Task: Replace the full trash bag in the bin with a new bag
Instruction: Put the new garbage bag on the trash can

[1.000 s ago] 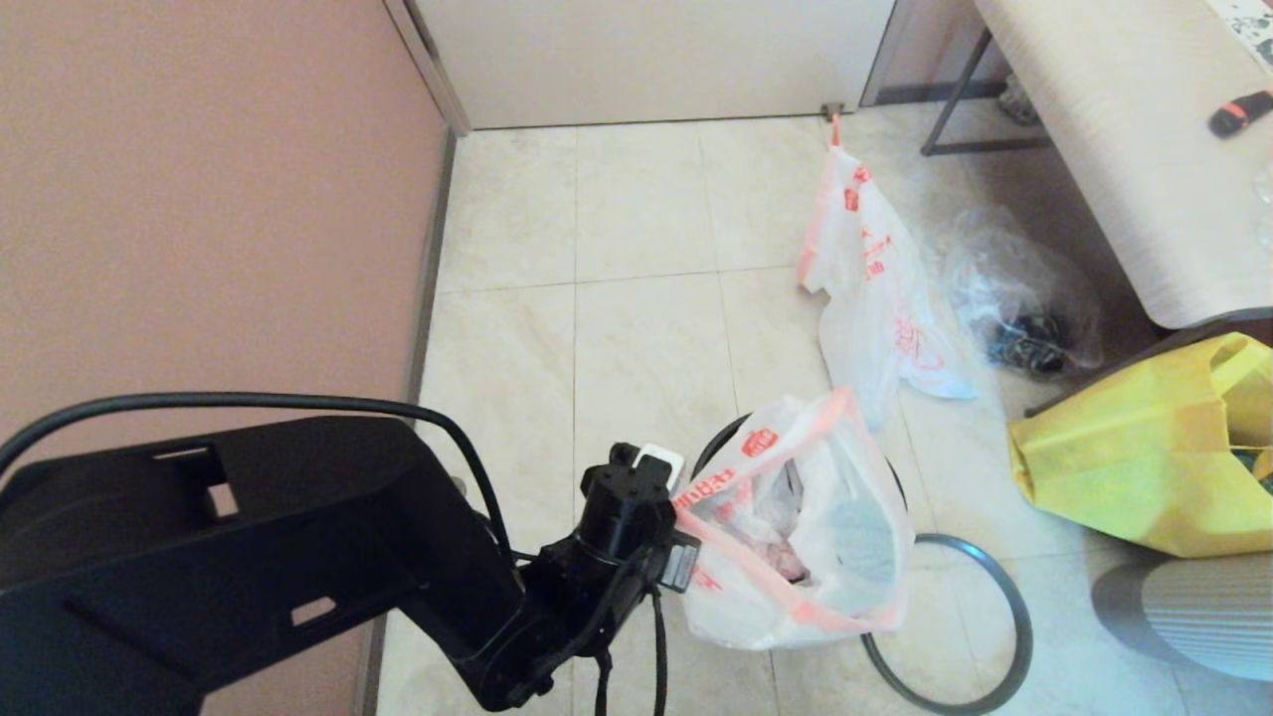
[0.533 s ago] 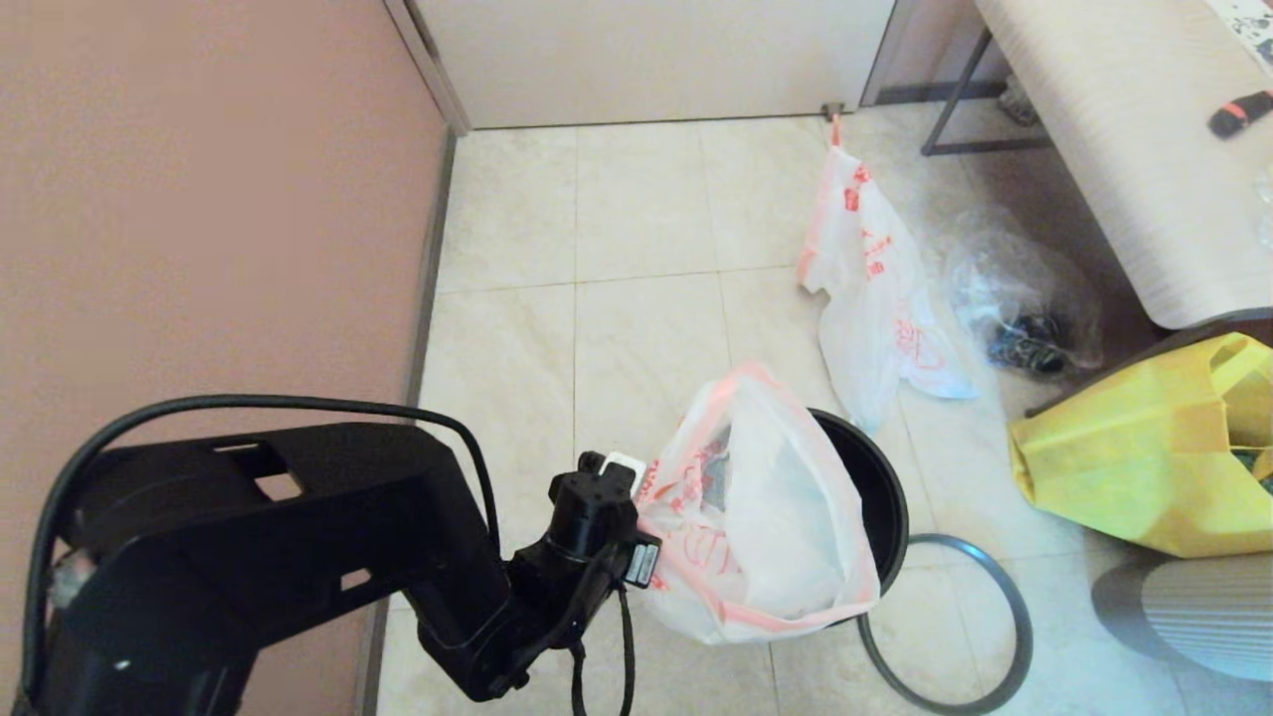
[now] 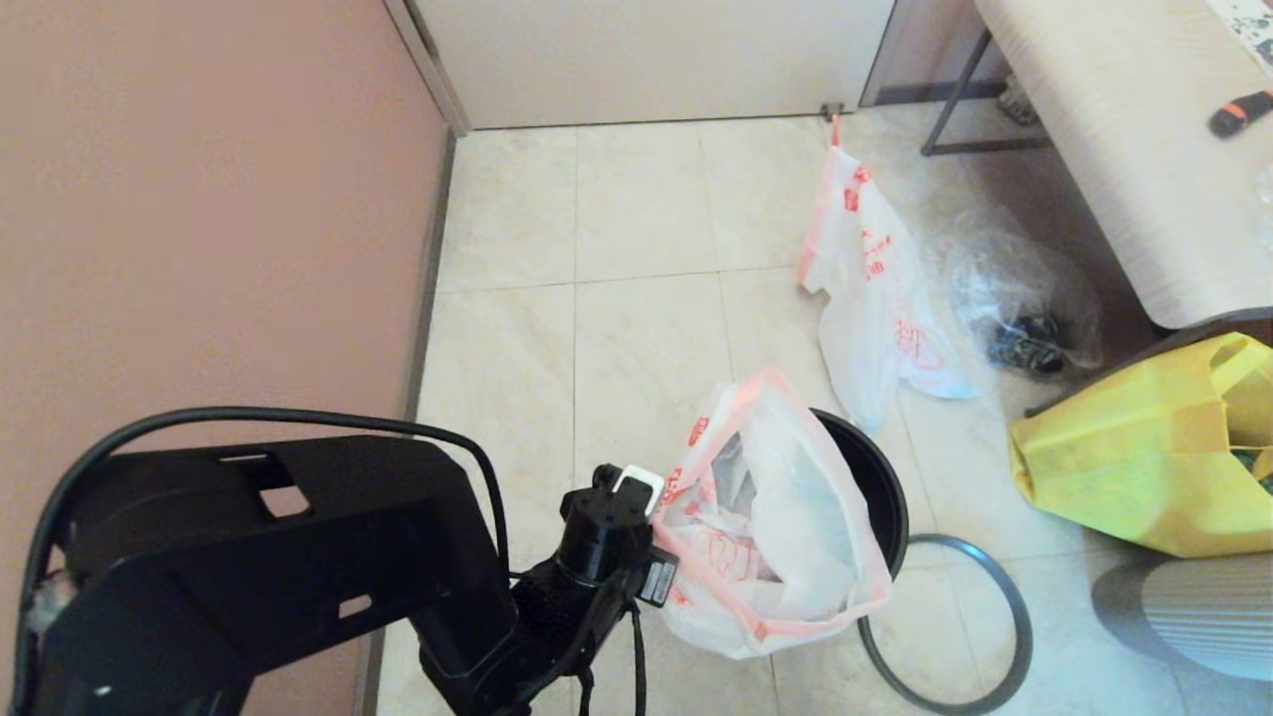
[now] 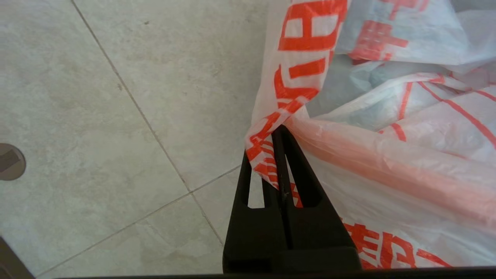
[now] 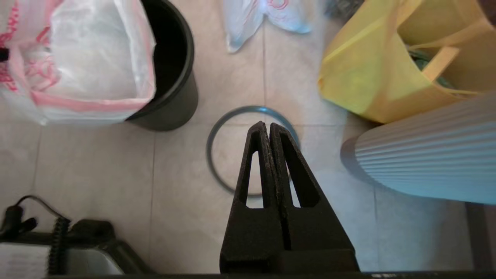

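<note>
Left gripper (image 4: 279, 133) clamped on full trash bag (image 3: 786, 537) hem; orange-red print unreadable; right gripper (image 5: 268, 130) closed, empty.

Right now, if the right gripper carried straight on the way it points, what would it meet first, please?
Probably the floor inside the grey hoop: the right gripper, shut and empty, points down into that ring, though depth is unclear.

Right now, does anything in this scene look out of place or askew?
Yes. The bin's rim hoop lies loose on the floor beside the bin. The full trash bag hangs half out over the bin's edge, pinched at its hem by the left gripper. The new bag lies crumpled on the tiles.
</note>
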